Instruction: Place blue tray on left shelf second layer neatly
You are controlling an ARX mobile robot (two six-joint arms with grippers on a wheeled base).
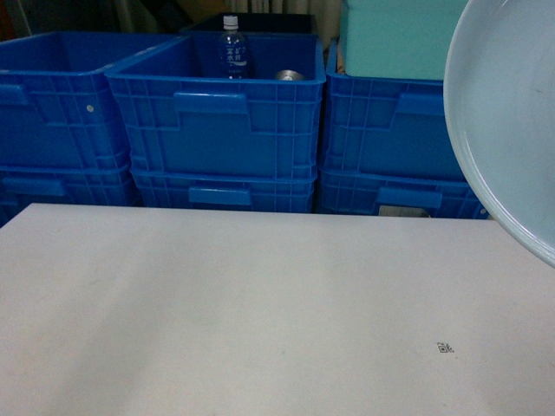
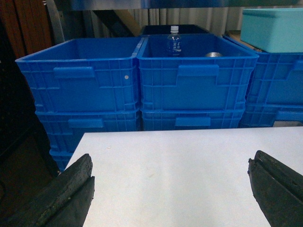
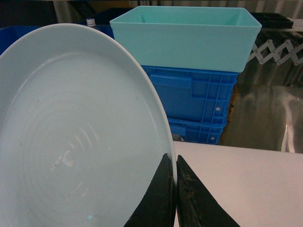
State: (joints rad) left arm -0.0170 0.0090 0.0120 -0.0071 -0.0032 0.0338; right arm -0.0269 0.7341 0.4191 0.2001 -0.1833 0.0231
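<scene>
Right gripper [image 3: 175,189]: raised at right of frame, pinching blue tray [image 3: 80,137] rim, tray upright.
Left gripper [image 2: 170,189]: low over counter [image 2: 180,165], wide, holding nothing.

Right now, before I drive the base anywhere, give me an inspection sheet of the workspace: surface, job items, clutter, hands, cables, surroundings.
Surface: white table, bare apart from a small dark printed mark.
Job's things: blue tray held up off the table, tilted on edge, at the right of the head view; the shelf it belongs on is not in view.
Clutter: water bottle standing in the middle blue crate, a metal object beside it.
Hands: right hand pinched on the tray's rim; left hand open and empty above the table.
Cables: nothing seen.
Surroundings: stacked blue crates behind the table, a teal box on the right stack.
</scene>
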